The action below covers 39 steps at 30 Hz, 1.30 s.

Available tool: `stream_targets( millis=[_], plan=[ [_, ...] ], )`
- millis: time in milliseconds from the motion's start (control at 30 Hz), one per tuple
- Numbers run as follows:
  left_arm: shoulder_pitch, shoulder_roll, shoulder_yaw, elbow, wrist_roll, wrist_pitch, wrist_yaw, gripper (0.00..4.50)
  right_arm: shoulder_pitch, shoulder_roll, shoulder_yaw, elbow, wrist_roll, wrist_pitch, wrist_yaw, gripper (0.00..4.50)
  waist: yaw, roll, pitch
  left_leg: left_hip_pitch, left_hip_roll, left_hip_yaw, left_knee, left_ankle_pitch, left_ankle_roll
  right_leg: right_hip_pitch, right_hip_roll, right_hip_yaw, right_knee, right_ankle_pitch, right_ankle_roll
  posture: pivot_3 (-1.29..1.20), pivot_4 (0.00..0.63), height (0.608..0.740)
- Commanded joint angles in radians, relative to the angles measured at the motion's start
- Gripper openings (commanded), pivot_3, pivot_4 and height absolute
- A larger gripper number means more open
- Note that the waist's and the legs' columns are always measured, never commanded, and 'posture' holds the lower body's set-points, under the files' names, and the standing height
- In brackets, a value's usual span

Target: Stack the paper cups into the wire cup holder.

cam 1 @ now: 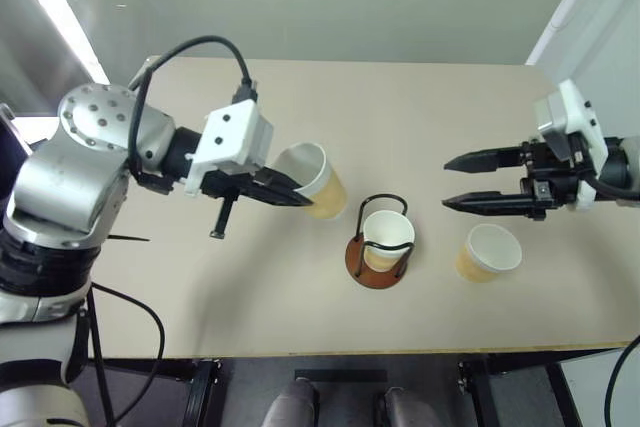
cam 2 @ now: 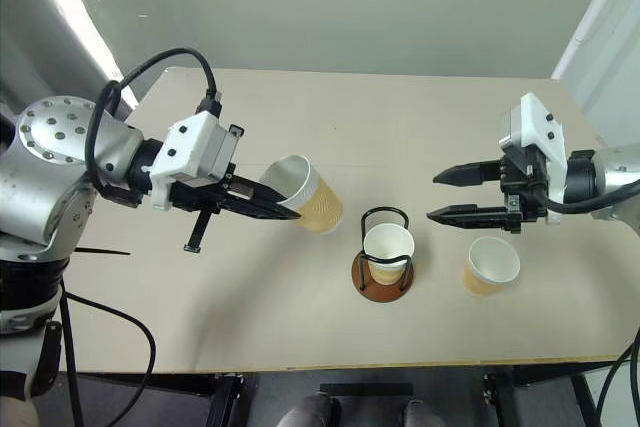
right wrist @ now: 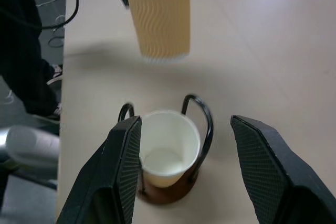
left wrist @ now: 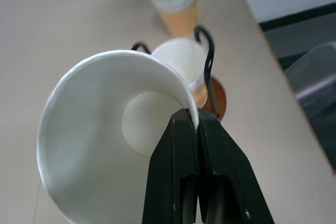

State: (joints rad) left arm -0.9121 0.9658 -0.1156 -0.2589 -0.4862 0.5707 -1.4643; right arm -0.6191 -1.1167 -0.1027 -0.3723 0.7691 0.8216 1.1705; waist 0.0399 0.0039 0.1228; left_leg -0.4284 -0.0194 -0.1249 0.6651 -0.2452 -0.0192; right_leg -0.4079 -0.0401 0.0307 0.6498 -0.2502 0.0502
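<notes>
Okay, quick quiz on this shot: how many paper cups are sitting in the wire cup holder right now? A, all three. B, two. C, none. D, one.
D: one paper cup stands in the wire cup holder, another cup stands on the table beside it, and the left gripper holds the third cup by its rim, off the table.

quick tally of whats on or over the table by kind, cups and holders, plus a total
paper cups: 3 (one in the left end effector, held by its rim; one in the holder; one standing on the table)
wire cup holder: 1
total: 4
</notes>
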Motion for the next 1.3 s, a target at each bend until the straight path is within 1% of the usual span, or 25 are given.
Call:
stream_targets(
  millis=[33, 200, 467, 633, 767, 867, 1033, 1300],
  plan=[
    [-0.07, -0.005, 0.031, 0.017, -0.052, 0.027, -0.026, 0.02, 0.027, -0.027, -0.055, -0.047, 0.0, -0.018, 0.008, 2.71, 0.0, 0.0, 0.0, 0.0, 0.0, 0.0, 0.0, 0.0, 0.0, 0.0, 0.0, 0.0, 0.0, 0.0, 0.0, 0.0, 0.15, 0.74],
    [-0.138, -0.039, -0.012, 0.086, -0.04, 0.014, -0.059, 0.02, 0.081, -0.04, -0.087, -0.086, 0.027, 0.006, -0.005, 2.71, 0.001, 0.0, 0.0, 0.0, 0.0, 0.0, 0.0, 0.001, 0.001, 0.001, 0.0, 0.0, -0.001, 0.001, 0.001, 0.0, 0.15, 0.74],
    [-0.213, -0.122, -0.088, 0.16, -0.004, -0.042, -0.13, 0.02, 0.147, -0.091, -0.222, -0.134, 0.07, 0.041, -0.02, 2.71, 0.003, 0.0, 0.0, -0.001, 0.0, 0.0, 0.001, 0.001, 0.002, 0.002, 0.0, 0.0, -0.003, 0.002, 0.003, 0.0, 0.15, 0.74],
    [-0.256, -0.183, -0.169, 0.217, 0.013, -0.133, -0.15, 0.02, 0.174, -0.12, -0.316, -0.164, 0.114, 0.087, -0.046, 2.71, 0.006, 0.0, 0.0, -0.001, 0.0, 0.0, 0.001, 0.001, 0.003, 0.002, 0.0, 0.0, -0.003, 0.002, 0.003, 0.0, 0.15, 0.74],
    [-0.278, -0.194, -0.227, 0.254, 0.017, -0.205, -0.15, 0.02, 0.161, -0.13, -0.376, -0.175, 0.152, 0.115, -0.084, 2.71, 0.006, 0.0, 0.0, -0.002, 0.0, 0.0, 0.001, 0.001, 0.003, 0.002, 0.0, 0.0, -0.004, 0.002, 0.004, 0.0, 0.15, 0.74],
    [-0.287, -0.213, -0.27, 0.283, 0.045, -0.272, -0.15, 0.02, 0.159, -0.153, -0.417, -0.161, 0.152, 0.122, -0.099, 2.71, 0.006, 0.0, 0.0, -0.001, 0.0, 0.0, 0.001, 0.001, 0.003, 0.002, 0.0, 0.001, -0.004, 0.002, 0.004, 0.0, 0.15, 0.74],
    [-0.293, -0.245, -0.336, 0.353, 0.098, -0.394, -0.15, 0.02, 0.176, -0.162, -0.437, -0.16, 0.156, 0.121, -0.11, 2.71, 0.01, 0.0, 0.0, -0.002, 0.0, 0.0, 0.002, 0.0, 0.003, 0.002, 0.0, 0.001, -0.004, 0.002, 0.005, 0.0, 0.15, 0.74],
    [-0.327, -0.304, -0.366, 0.409, 0.101, -0.433, -0.15, 0.02, 0.171, -0.171, -0.438, -0.154, 0.153, 0.111, -0.113, 2.71, 0.013, 0.0, 0.0, -0.006, -0.001, 0.0, 0.004, 0.0, 0.004, -0.001, 0.0, 0.0, -0.004, 0.002, 0.007, 0.0, 0.15, 0.74]
  ],
)
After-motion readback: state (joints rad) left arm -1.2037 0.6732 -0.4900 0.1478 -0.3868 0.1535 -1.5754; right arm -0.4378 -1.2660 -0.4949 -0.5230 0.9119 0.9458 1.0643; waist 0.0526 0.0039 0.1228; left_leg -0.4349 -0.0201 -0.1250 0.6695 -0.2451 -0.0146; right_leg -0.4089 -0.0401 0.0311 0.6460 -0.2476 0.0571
